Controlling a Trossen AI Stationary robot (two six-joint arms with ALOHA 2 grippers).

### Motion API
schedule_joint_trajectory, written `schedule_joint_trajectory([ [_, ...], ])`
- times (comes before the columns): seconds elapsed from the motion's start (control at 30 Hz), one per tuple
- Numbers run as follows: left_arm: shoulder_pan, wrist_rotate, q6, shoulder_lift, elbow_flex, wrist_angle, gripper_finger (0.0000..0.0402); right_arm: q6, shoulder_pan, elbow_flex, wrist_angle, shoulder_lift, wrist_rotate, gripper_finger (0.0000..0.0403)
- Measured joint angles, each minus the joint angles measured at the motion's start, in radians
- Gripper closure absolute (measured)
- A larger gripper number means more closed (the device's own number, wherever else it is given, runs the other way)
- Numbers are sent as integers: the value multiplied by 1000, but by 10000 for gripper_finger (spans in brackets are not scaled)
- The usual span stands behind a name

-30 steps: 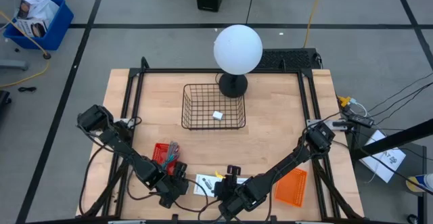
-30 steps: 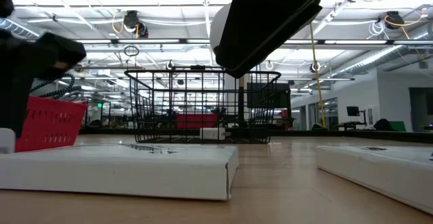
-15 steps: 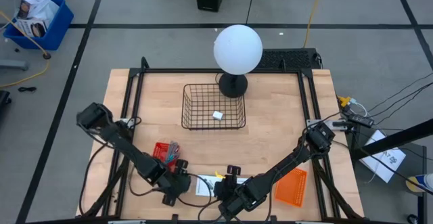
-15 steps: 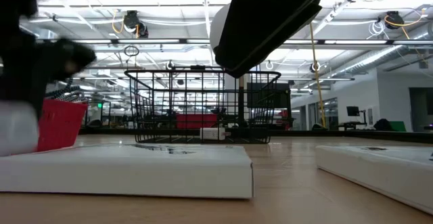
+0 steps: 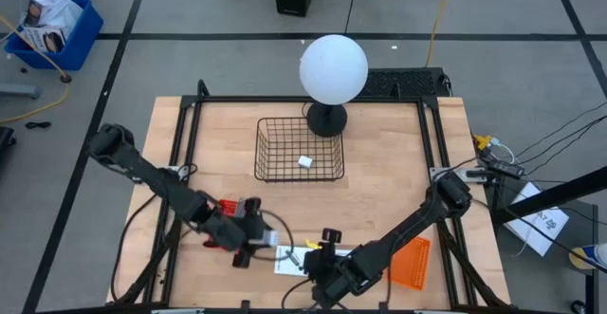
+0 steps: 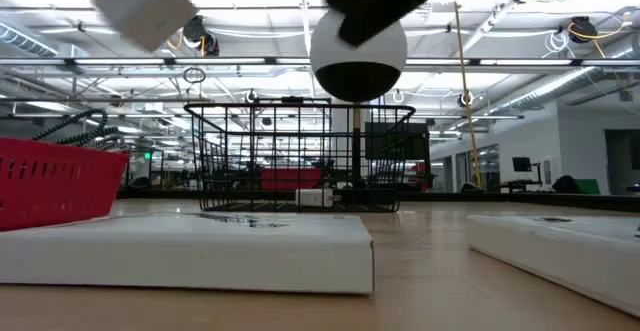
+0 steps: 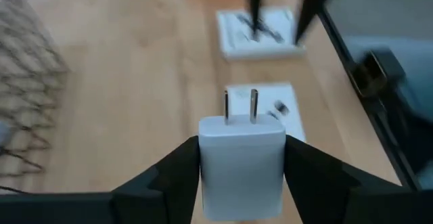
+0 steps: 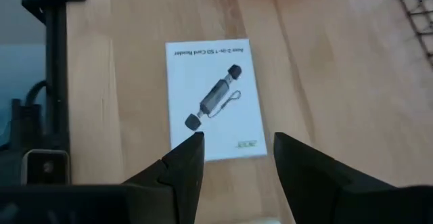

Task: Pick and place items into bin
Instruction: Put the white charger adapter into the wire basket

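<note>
Table fittings: white globe lamp [image 5: 333, 68] behind wire basket [image 5: 299, 150]; red tray [image 5: 228, 210] at left front, orange tray [image 5: 411, 261] at right front. Since a second ago: left gripper [image 7: 241, 158] has risen from the table edge, clamped on a white plug adapter [image 7: 241, 162], prongs forward; now over the red tray. Right gripper [image 8: 233, 156], fingers apart, empty, above a white card [image 8: 215, 99]. Basket contents: one white block [image 5: 304, 162]
</note>
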Motion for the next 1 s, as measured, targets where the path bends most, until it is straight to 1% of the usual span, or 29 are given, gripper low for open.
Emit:
schedule_joint_trajectory([
  [0.1, 58, -22, 4, -43, 0, 7, 199, 15, 26, 0, -41, -34, 62, 234],
  [0.2, 130, -20, 6, -82, 0, 8, 219, 26, 63, 0, -82, -63, 164, 234],
  [0.27, 181, -2, 6, -105, 0, 10, 223, 38, 86, 0, -101, -76, 237, 234],
  [0.37, 263, 2, 7, -137, 0, 15, 220, 46, 120, 0, -116, -83, 325, 234],
  [0.43, 324, 8, 16, -148, 4, 21, 207, 42, 139, 0, -116, -81, 367, 234],
  [0.5, 388, 43, 49, -149, 22, 16, 198, 40, 151, -4, -114, -81, 400, 234],
  [0.57, 448, 84, 60, -149, 48, 11, 199, 42, 157, -16, -106, -82, 409, 234],
  [0.7, 574, 160, 90, -132, 134, -49, 223, 64, 157, -42, -105, -80, 407, 234],
  [0.73, 606, 171, 92, -131, 158, -90, 223, 73, 157, -51, -104, -80, 405, 234],
  [0.83, 712, 253, 117, -106, 266, -166, 223, 88, 155, -81, -108, -80, 404, 234],
  [0.87, 745, 280, 119, -96, 304, -219, 223, 90, 155, -88, -109, -80, 404, 234],
  [0.93, 806, 317, 124, -56, 388, -343, 213, 93, 155, -97, -108, -80, 404, 234],
  [1.0, 852, 341, 148, -1, 472, -413, 200, 107, 155, -102, -107, -80, 404, 234],
])
